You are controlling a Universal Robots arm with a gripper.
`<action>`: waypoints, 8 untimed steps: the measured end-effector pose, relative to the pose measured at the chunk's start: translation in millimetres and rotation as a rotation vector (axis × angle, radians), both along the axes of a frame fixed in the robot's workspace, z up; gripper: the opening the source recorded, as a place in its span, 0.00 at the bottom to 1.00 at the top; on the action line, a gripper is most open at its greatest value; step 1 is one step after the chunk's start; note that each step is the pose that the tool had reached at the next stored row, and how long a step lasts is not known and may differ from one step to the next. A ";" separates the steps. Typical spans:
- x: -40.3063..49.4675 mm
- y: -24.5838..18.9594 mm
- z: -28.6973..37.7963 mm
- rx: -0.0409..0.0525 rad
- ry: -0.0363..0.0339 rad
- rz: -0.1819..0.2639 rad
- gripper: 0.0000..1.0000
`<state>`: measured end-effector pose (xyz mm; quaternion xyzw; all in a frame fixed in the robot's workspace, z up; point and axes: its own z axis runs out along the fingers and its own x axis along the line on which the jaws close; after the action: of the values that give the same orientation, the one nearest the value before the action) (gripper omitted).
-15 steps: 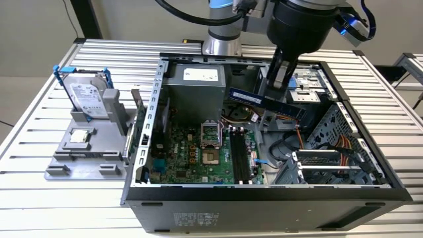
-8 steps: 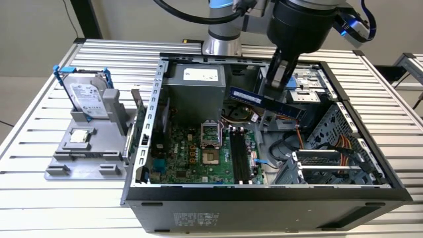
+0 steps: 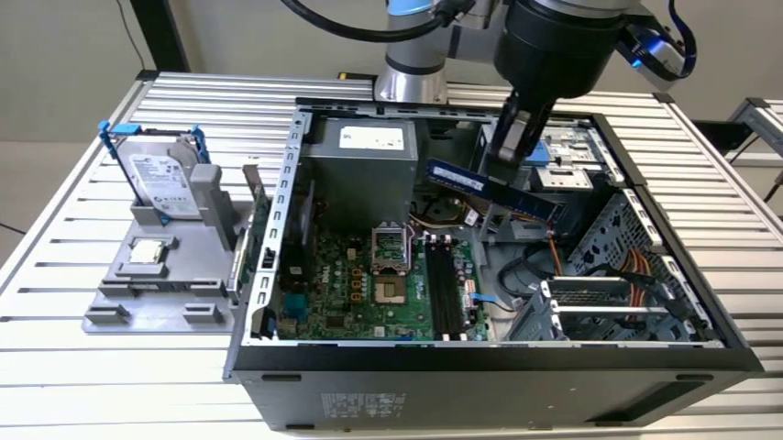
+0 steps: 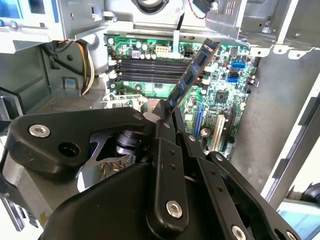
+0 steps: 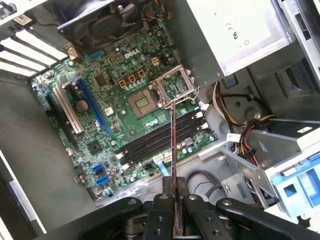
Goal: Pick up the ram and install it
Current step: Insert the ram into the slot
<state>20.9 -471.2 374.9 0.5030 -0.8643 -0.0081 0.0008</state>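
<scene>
— Where is the ram?
— I have the ram (image 3: 459, 176) pinched near its middle in the gripper (image 3: 512, 172), tilted above the open case (image 3: 490, 359), well apart from the motherboard (image 3: 355, 284).
— What worries you?
— Gripped like that it may swivel (my guess), meet a slot crooked, or snag the cables (image 3: 618, 266).
— Count?
— One ram. Four black slots (image 5: 160, 141), all empty, I think.
</scene>
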 end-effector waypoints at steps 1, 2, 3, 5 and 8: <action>0.0 0.0 0.0 -0.0001 0.0000 -0.007 0.00; 0.0 0.0 0.0 -0.0001 0.0000 -0.015 0.00; 0.0 0.0 0.0 0.0000 0.0000 -0.022 0.00; 0.0 0.0 0.0 -0.0001 0.0001 -0.037 0.00; 0.0 0.0 0.0 0.0000 0.0000 -0.060 0.00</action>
<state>20.9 -471.2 374.9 0.4769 -0.8789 -0.0082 0.0006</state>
